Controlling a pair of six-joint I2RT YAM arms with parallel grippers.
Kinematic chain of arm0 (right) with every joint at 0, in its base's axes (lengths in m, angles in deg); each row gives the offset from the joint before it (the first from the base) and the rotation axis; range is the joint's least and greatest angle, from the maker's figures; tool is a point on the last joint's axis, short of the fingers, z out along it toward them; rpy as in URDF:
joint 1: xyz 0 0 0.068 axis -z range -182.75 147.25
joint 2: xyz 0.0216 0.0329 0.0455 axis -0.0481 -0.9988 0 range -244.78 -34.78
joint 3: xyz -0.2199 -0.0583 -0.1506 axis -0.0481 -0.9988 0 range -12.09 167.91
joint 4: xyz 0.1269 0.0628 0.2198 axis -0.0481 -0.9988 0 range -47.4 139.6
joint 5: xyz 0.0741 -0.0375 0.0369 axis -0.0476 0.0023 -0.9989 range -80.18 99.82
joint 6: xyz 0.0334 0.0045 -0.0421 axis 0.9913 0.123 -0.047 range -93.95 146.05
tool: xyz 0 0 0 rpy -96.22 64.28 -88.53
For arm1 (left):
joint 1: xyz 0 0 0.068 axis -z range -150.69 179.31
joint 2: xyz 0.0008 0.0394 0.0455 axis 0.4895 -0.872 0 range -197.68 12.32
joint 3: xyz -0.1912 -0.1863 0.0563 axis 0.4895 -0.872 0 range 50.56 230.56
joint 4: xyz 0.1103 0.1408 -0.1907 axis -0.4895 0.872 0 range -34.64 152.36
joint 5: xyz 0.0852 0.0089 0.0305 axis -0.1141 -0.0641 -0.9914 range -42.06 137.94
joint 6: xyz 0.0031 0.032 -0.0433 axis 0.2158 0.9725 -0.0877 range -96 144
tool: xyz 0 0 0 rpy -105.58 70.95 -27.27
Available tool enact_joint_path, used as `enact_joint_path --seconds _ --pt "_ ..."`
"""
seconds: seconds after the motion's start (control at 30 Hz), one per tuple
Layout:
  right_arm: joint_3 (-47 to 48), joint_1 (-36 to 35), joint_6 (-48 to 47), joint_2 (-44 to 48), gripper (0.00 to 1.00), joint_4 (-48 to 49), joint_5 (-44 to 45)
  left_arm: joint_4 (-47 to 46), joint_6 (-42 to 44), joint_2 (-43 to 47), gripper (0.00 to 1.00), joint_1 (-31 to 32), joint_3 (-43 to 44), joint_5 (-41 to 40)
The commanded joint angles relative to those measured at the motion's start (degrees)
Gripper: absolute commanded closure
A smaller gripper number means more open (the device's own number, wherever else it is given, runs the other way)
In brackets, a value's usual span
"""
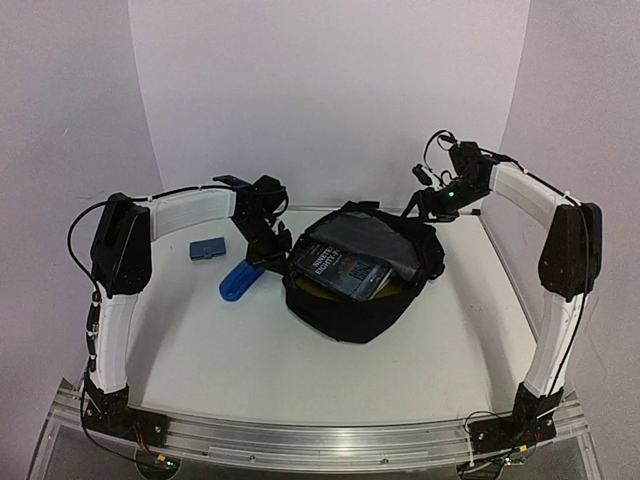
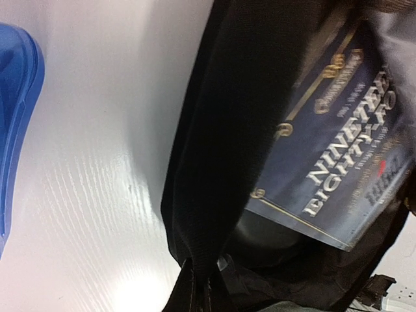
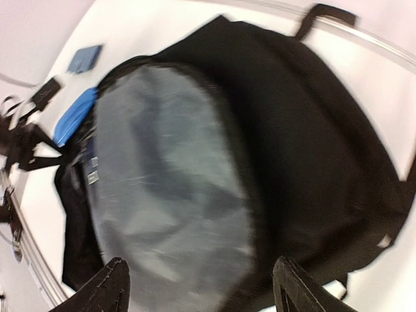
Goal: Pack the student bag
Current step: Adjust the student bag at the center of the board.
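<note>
The bag point(image 1: 350, 312) I work at is black woven cloth, matt and slightly rough. Its grey lining point(image 3: 169, 182) is smoother, with a faint sheen. The book point(image 2: 331, 162) has a glossy cover with pale silvery lettering. The white table point(image 2: 97, 195) shines, faintly grained. The blue tub point(image 2: 16, 117) looks like smooth plastic.

Black student bag point(image 1: 352, 312) with grey lining point(image 3: 162, 182); dark navy book point(image 1: 340, 265), pale lettering; blue container point(image 1: 238, 282)

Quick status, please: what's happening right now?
Right gripper open over large black fabric backpack. Left gripper at its rim, grip unclear. Dark blue book in opening.
</note>
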Motion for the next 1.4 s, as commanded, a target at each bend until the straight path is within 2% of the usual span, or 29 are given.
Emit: enact_joint_path --seconds 0.0,0.17,0.3,0.53,0.77,0.87,1.07,1.37 --pt "1.02 0.23 1.86 -0.18 0.25 -0.74 1.86 0.23 1.53 3.29 1.00 0.64 6.98 -0.37" --pt "-0.42 0.16 2.84 -1.88 0.24 -1.62 -3.61 1.82 2.41 5.20 1.00 1.13 9.85 -0.95" --pt "-1.23 -0.43 2.73 -3.31 0.23 -2.84 -9.42 1.18 2.08 5.51 1.00 1.27 7.81 -0.10" --pt "-0.54 -1.87 2.81 -6.96 0.23 -4.75 -13.83 -1.28 1.00 5.91 1.00 1.20 5.49 -0.01" --pt "0.31 -1.83 2.33 -5.67 0.20 -4.93 -12.17 -0.70 1.15 5.23 1.00 1.26 7.36 -0.38" --pt "2.18 -1.46 0.72 -3.80 0.19 -4.42 -7.75 -0.62 1.16 5.09 1.00 1.24 7.62 -0.38" --pt "7.72 1.51 2.03 -9.68 0.20 -5.18 1.35 -0.60 1.32 5.93 1.00 1.21 6.67 -0.28" --pt "5.86 1.38 -1.65 -12.83 0.24 -12.36 -11.04 1.71 3.50 5.70 1.00 0.98 8.40 -2.20"
